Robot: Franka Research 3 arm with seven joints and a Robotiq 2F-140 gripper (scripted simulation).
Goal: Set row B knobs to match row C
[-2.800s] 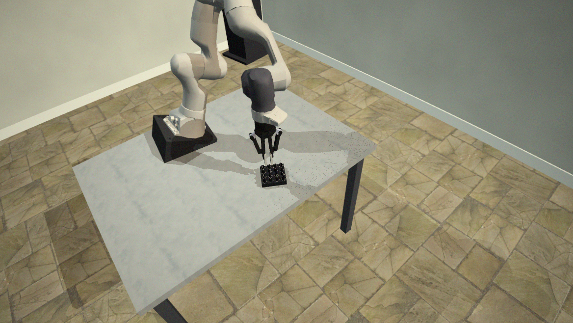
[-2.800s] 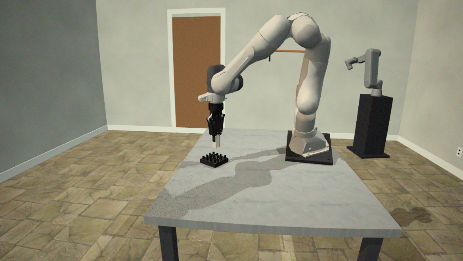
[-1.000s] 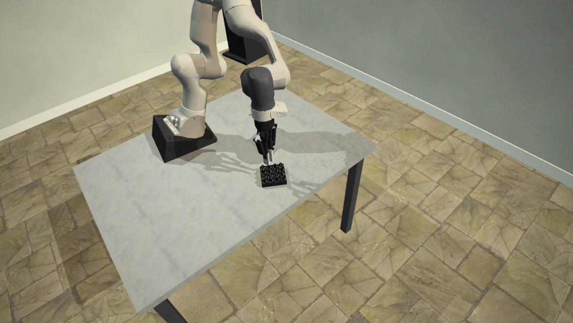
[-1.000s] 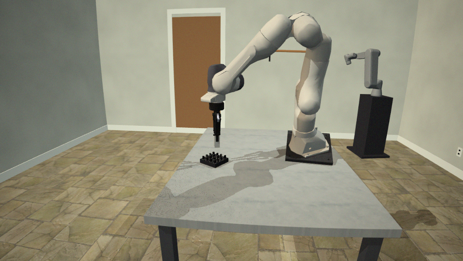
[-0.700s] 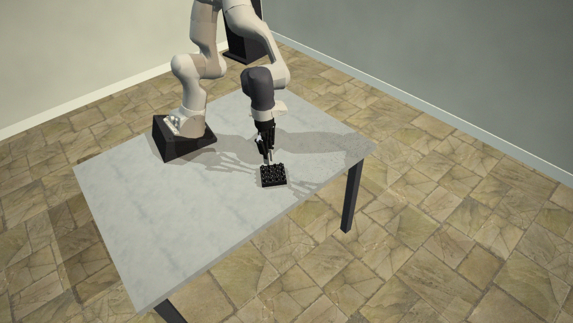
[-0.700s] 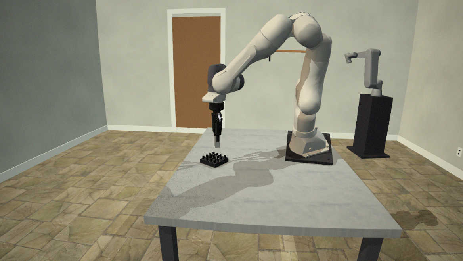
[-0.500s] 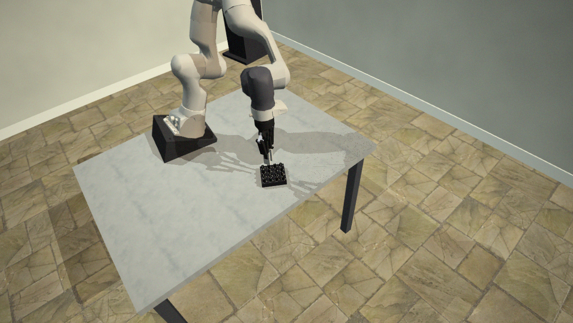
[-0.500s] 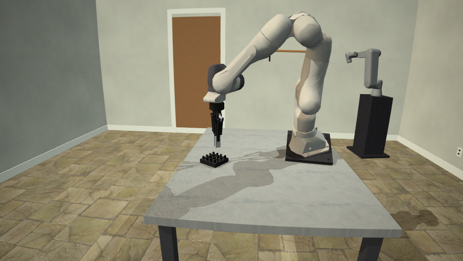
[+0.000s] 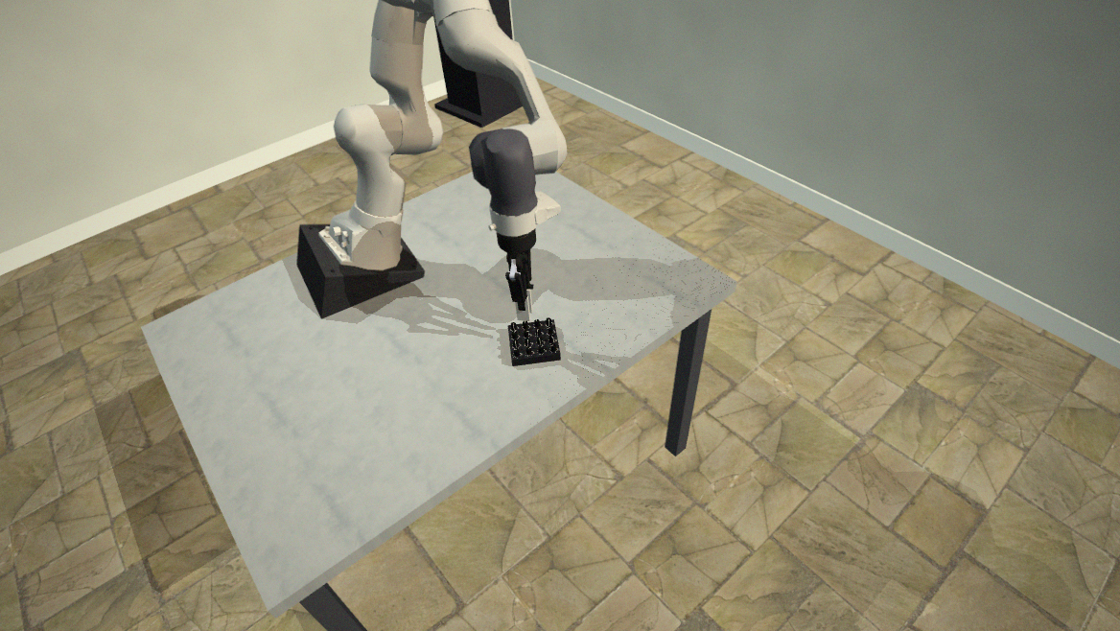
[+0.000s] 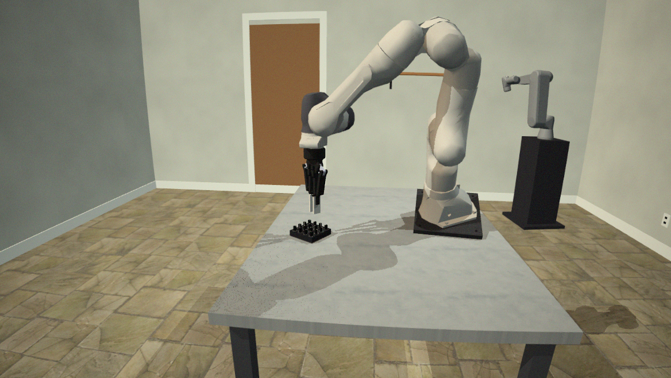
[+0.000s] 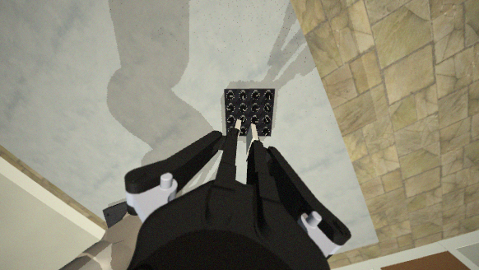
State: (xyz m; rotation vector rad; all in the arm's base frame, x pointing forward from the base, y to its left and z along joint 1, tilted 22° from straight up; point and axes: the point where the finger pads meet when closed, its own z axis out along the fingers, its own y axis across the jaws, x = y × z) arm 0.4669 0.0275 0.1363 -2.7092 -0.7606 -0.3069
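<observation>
Stone-patterned tiles (image 9: 862, 391) (image 10: 141, 244) (image 11: 411, 123) cover the floor around a pale grey table (image 9: 313, 438) (image 10: 422, 300) (image 11: 62, 82), and I can see a brown door (image 10: 284, 103) well behind the hand. The hand, a black gripper (image 9: 526, 304) (image 10: 315, 206) (image 11: 244, 128), points down, its 2 pale fingertips a narrow gap apart with nothing between them: slightly open, gripping nothing. Below it, apart from the fingertips, the black knob box (image 9: 536, 361) (image 10: 308, 232) (image 11: 249, 114) sits on the table, its 16 knobs in a 4 by 4 grid. From the wrist, the fingertips cover part of the grid; the white lines are too small for me to read surely. Well off from the hand, 1 white arm (image 9: 376, 175) (image 10: 398, 51) rises from its black base plate (image 9: 313, 286) (image 10: 450, 233).

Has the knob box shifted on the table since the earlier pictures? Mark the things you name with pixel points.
No; against the corner of the table (image 9: 337, 438) (image 10: 422, 290), the knob box (image 9: 535, 361) (image 10: 311, 236) sits in the same place.
</observation>
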